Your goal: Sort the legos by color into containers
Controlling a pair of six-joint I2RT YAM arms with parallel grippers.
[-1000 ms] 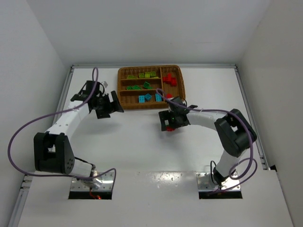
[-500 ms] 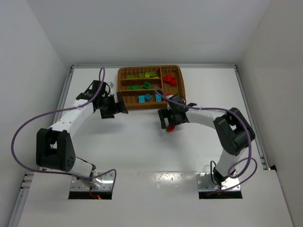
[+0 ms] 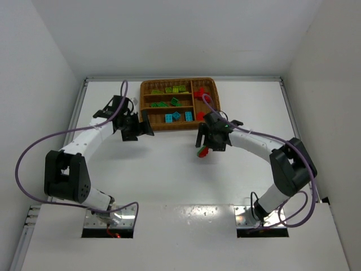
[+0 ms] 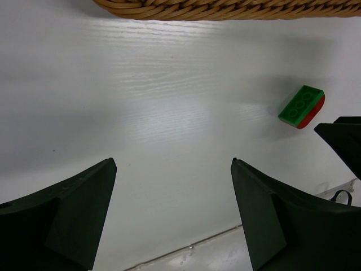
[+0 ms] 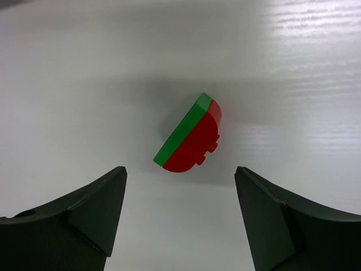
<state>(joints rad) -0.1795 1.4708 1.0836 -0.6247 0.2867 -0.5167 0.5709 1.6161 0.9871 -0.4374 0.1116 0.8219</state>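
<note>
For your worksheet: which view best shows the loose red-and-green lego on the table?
Right wrist: the red-and-green lego sits large and central, both layers clear. Left wrist shows it small, at the right; top external, a speck.

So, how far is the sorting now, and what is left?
Nearly done. The wicker tray holds lime bricks in the top slot, dark green ones below, cyan ones in the third, red ones in the upright slot. Nothing is in hand: the left gripper and right gripper are both open. Remaining: one green-and-red joined piece on the table, by the right gripper.
</note>
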